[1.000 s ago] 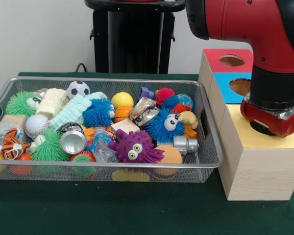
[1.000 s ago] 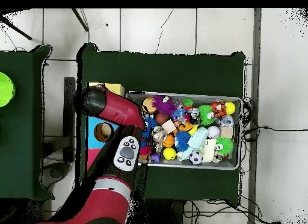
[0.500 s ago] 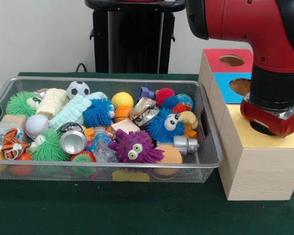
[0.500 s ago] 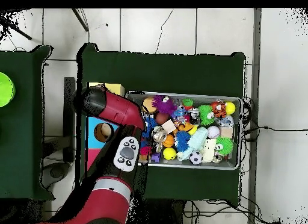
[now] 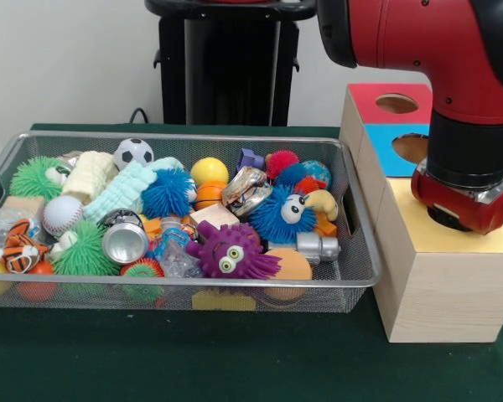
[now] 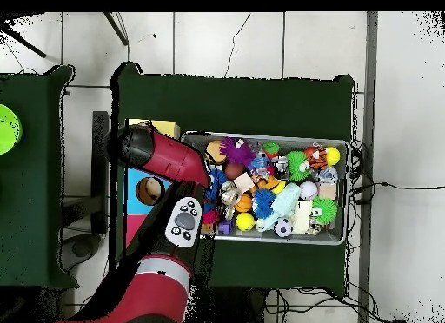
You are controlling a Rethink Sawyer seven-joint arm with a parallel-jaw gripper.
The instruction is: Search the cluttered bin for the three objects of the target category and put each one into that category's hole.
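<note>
The wire mesh bin (image 5: pixel 184 136) is full of toys and also shows in the overhead view (image 6: pixel 342 191). A spiky purple toy shows among them in both views. The pale yellow top of the wooden box (image 5: pixel 419 234) lies at the right of the bin. The red end of my arm (image 5: pixel 463 205) hangs low over this top and covers its hole. Whatever the gripper holds is hidden under the wrist. In the overhead view the arm (image 6: pixel 161 154) covers most of the yellow box (image 6: pixel 163 126).
The blue-topped box (image 5: pixel 402 138) and the red-topped box (image 5: pixel 394 102) stand behind the yellow one, each with an open hole. In the bin lie a striped tiger (image 5: pixel 21 249), spiky pom balls (image 5: pixel 35 174), a purple monster (image 5: pixel 230 251), a can (image 5: pixel 124 241) and a soccer ball (image 5: pixel 133 152).
</note>
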